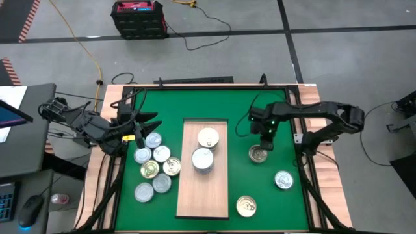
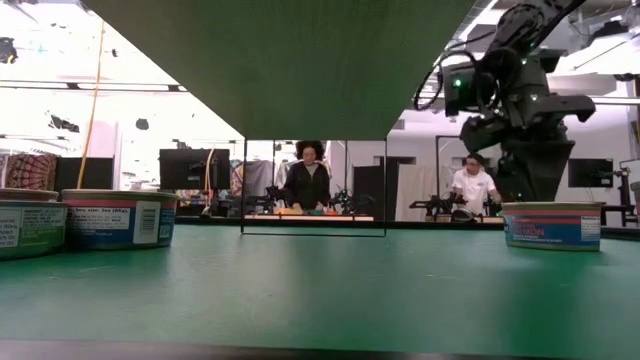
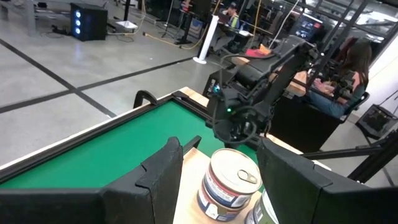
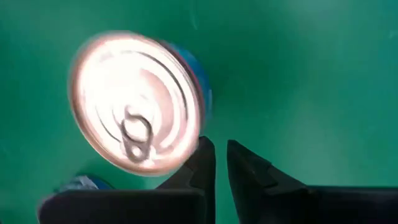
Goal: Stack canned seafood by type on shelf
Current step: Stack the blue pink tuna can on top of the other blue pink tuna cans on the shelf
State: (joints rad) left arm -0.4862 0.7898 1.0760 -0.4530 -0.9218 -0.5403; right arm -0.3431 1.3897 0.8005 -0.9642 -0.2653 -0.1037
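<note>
The shelf [image 1: 220,194] is a pale wooden board in the middle of the green mat. A gold-topped stack [image 1: 208,138] and a silver-topped stack [image 1: 203,159] stand on it. Several more cans [image 1: 153,170] sit in a cluster left of the board. My left gripper [image 1: 148,127] hovers open at the far end of that cluster, pointing at the gold-topped stack on the board [image 3: 230,183]. My right gripper [image 1: 266,142] is shut, with only a slit between its fingers [image 4: 221,149]. It points down just beyond the rim of a gold-topped can [image 4: 137,102] right of the board.
Right of the board, a silver-topped can [image 1: 283,180] and another gold-topped one [image 1: 246,206] stand on the mat nearer the front. The wooden table rim [image 1: 312,140] frames the mat. People sit and stand in the room beyond the table [image 2: 308,180].
</note>
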